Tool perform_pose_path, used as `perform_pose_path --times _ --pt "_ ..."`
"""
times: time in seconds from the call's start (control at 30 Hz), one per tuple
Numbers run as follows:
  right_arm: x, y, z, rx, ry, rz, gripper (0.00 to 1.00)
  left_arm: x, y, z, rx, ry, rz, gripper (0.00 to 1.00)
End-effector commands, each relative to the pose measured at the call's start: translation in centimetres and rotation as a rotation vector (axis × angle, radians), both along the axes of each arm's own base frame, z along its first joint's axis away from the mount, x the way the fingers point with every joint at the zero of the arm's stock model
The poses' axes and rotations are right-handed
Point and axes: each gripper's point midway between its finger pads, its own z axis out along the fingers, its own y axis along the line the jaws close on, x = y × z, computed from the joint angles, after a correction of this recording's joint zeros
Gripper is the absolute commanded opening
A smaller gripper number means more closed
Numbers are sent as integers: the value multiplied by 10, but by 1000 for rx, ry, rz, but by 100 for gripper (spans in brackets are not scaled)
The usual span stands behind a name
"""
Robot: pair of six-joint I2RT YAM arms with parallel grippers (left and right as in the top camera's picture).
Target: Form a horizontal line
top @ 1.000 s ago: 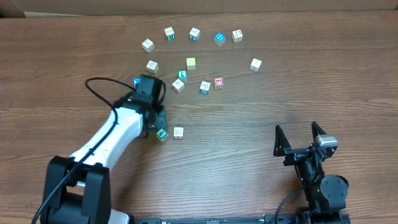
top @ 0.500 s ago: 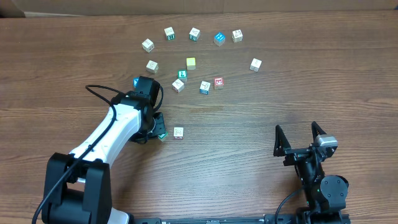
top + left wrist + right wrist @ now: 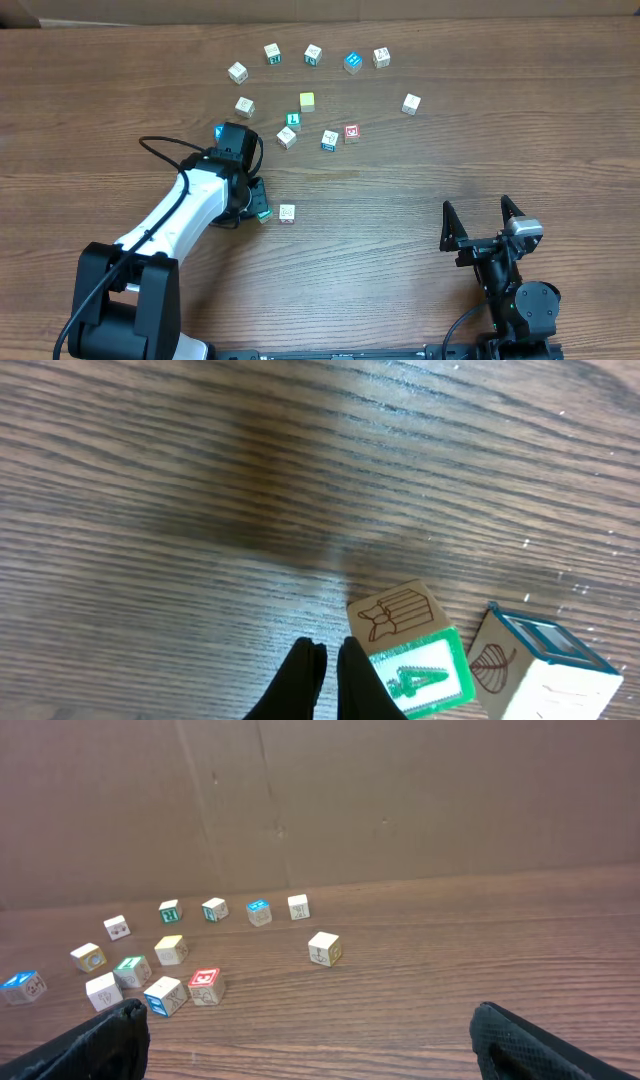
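Observation:
My left gripper is shut and empty, low over the table. Its right finger rests against the left side of the green cube with a white face, seen from above as the green cube. Just right of that lies the white cube, which shows a leaf mark and a blue edge in the left wrist view. The green "L" cube and the red-faced cube lie farther back. My right gripper stands open and empty at the front right.
A blue "X" cube and a yellow cube lie among the back cubes. Several more cubes form an arc at the back. A blue cube peeks out behind the left arm. A cardboard wall stands behind the table.
The left gripper came down and forward beside the green cube and nudged it slightly right, toward the white cube. The right arm stayed still.

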Motion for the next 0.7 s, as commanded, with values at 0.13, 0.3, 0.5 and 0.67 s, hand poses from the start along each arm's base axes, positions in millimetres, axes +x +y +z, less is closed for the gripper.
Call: perform_pose_path --times 0.13,0.3,0.5,0.67 --pt "0 1 -1 -7 -7 4 100 -1 -1 -5 0 2 -1 5" --pt "0 1 -1 -7 -7 4 100 -1 2 -5 21 -3 3 6" --pt "0 1 -1 -7 -7 4 100 8 0 -4 9 -37 3 9" --pt "0 1 -1 -7 -7 4 100 12 -1 -3 4 -52 2 10"
